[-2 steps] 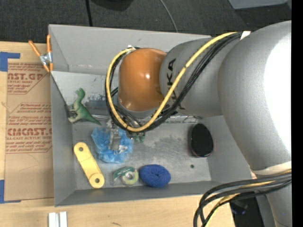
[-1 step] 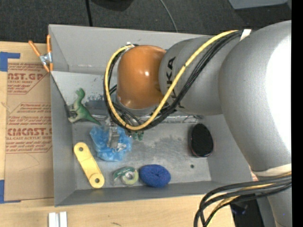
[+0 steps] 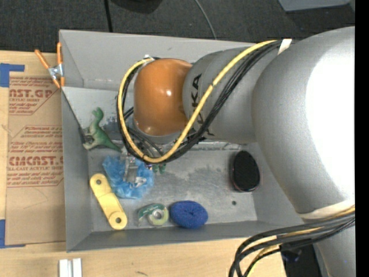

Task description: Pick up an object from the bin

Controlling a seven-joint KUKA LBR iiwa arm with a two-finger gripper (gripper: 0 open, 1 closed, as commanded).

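Ok, starting from the front wall of the bin point(image 3: 173, 234) and placing everything off the blue crumpled thing point(image 3: 117, 175). Just in front of it, a bit toward the view's left, lies a yellow tube point(image 3: 108, 202), nearly touching its edge; in front of it toward the view's right there's a small green and white ring point(image 3: 153, 214), and just past that a fuzzy blue ball point(image 3: 189, 214); those two sit right beside each other.

Then the blue crumpled thing itself, which looks like wrinkly plastic; the claw point(image 3: 135, 175) is right down on top of it, metal against the blue. I can't tell whether the claw is spread or pressed together, since the orange cover point(image 3: 161, 100) and the cables point(image 3: 124, 97) hide too much; so I won't call it a grab.

Well apart to the view's right of the blue thing sits a black oval disc point(image 3: 245, 171); behind the blue thing, toward the back wall, is a green toy dinosaur point(image 3: 98, 133).

My read: this is the grasp step, lift not yet done; the blue crumpled thing looks like the target. The next move needs a firm pinch on a fold of that soft stuff, then a straight lift; it could squash and slip, and the yellow tube is close enough to get nudged.
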